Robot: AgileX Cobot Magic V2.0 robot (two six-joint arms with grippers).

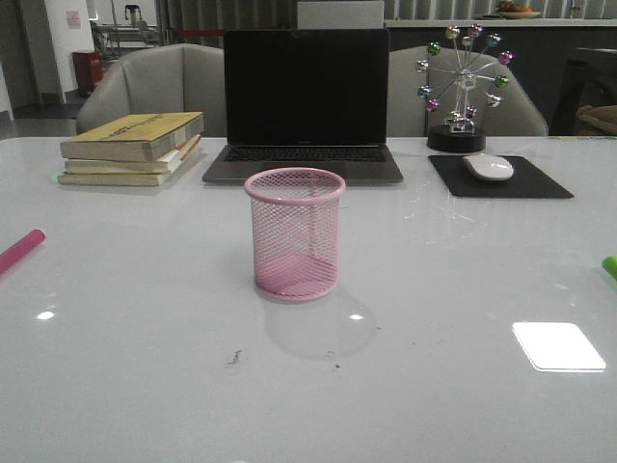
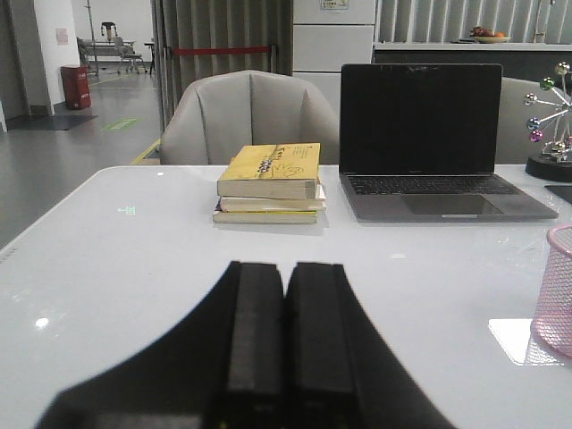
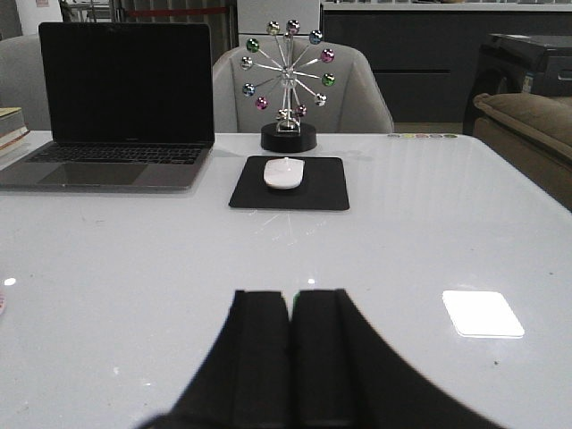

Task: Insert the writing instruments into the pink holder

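Pink holder [image 1: 295, 232] stands upright on the white table [image 1: 125, 376], in front of the laptop [image 1: 305, 104], nothing seen inside. Pink marker [image 1: 20, 250] lies far left of holder; green marker [image 1: 610, 266] glimpsed far right. Left gripper [image 2: 284, 335] and right gripper [image 3: 291, 353]: jaws pressed together, nothing held.

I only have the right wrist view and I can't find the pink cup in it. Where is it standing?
Observer: The pink holder stands upright mid-table, in front of the laptop.
Operator: Anything inside it?
Observer: No, it looks empty through the mesh.
Operator: Where are the markers?
Observer: They lie at opposite edges of the front view, the magenta marker at the left and a bit of the green marker at the right.
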